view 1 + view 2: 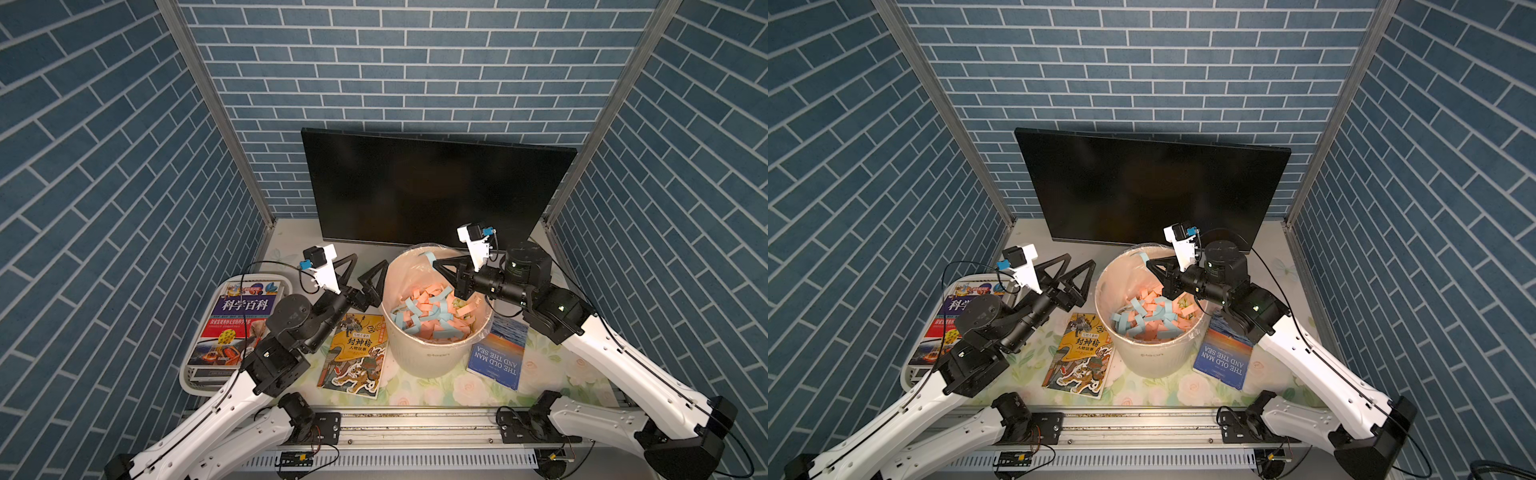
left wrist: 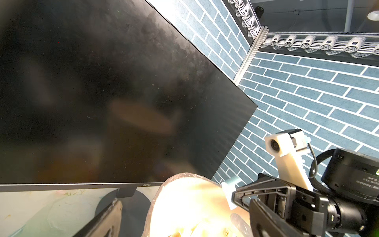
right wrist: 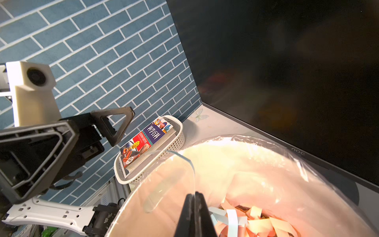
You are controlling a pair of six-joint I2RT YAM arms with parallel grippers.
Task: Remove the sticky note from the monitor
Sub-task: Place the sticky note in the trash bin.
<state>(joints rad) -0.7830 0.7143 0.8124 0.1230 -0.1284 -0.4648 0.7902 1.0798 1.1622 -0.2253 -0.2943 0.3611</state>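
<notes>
Walls: blue brick-pattern walls (image 1: 104, 166) close you in on three sides.
Table: you are working on a table (image 1: 540, 376) covered with a flowered cloth.
Books: nearest you, a yellow book (image 1: 355, 357) lies flat to the left of the bin, and a blue book (image 1: 498, 357) lies flat to its right.
Basket: on your left, a white basket (image 1: 189, 380) holds a stack topped by a purple book (image 1: 239, 316).
Bin: the bin (image 1: 432, 357) stands mid-table, lined with clear plastic. You can see pink and blue strips (image 1: 432, 311) piled inside.
Left tool: your left tool (image 1: 369, 262) is spread wide and empty, just beside the bin's left rim.
Right tool: your right tool (image 1: 436, 264) is pressed together, pinching the note over the bin's far rim.
Note: the blue note (image 1: 428, 254) curls out from the fingertips, above the bin and apart from the screen.
Monitor: the monitor (image 1: 428, 187) stands at the back of the table behind the bin, with its screen dark.
</notes>
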